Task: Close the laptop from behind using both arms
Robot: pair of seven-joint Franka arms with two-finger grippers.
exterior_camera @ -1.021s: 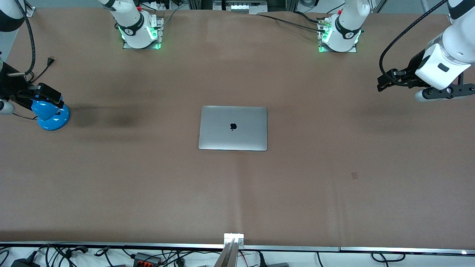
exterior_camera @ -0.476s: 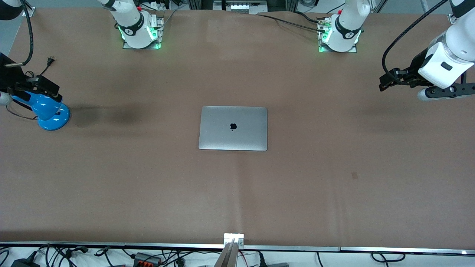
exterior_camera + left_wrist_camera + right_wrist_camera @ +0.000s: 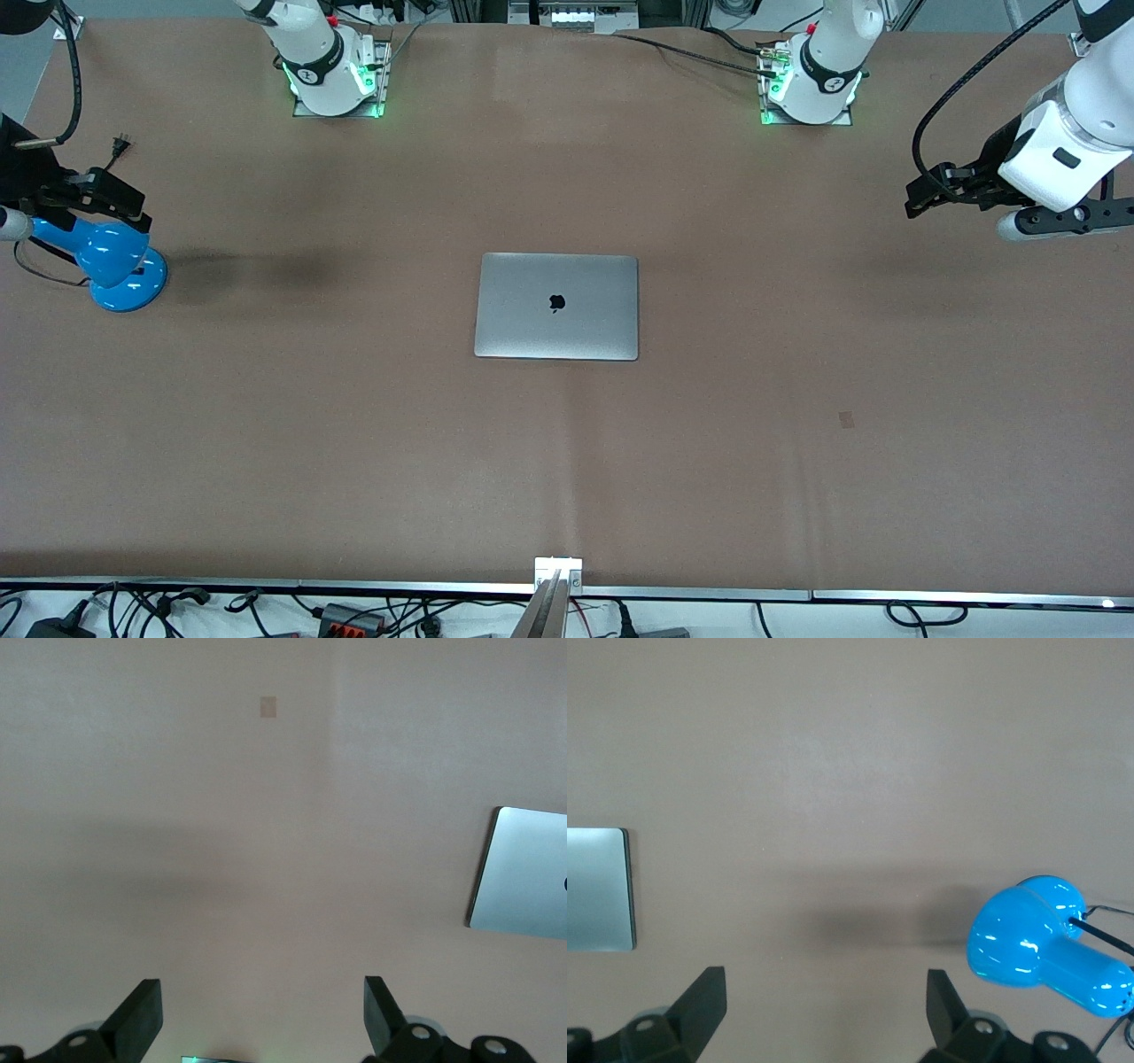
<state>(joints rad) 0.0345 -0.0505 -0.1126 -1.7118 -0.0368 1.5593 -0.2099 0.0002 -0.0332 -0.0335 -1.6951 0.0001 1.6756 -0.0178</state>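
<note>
Laptop (image 3: 556, 307) sits shut mid-frame; left gripper (image 3: 921, 197) hangs upper right, right gripper (image 3: 111, 199) over the lamp (image 3: 115, 263) upper left, both spread wide.

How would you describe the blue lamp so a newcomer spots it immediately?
Start from the brown table and go to the right arm's end. There stands a glossy bright-blue desk lamp with a round base, below the right claw. It is the table's only blue thing; the closed silver-grey laptop lies mid-table.

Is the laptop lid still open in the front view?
No, the laptop lies flat and shut on the table, its lid with the black logo facing up and no keyboard or screen showing.
</note>
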